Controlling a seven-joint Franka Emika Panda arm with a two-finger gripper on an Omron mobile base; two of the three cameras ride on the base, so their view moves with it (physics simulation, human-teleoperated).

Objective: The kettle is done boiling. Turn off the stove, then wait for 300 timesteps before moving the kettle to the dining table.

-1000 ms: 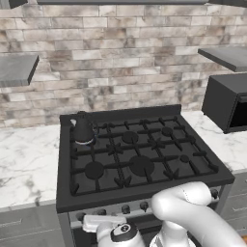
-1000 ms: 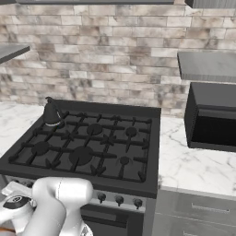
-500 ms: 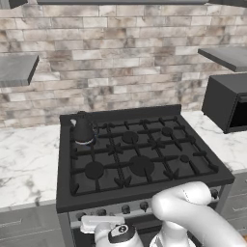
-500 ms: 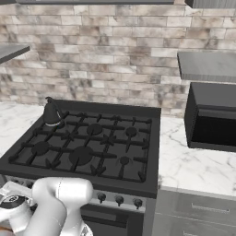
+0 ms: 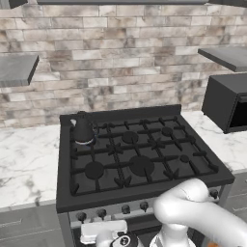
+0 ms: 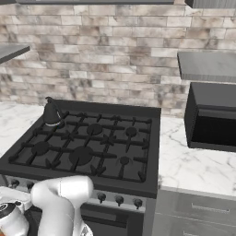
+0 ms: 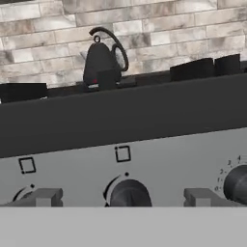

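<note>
1. The fingers are spread wide, holding nothing, with a stove knob framed between their tips.
2. The kettle sits on the back left burner of the stove.
3. A microwave stands on the marble surface to the right.
</note>
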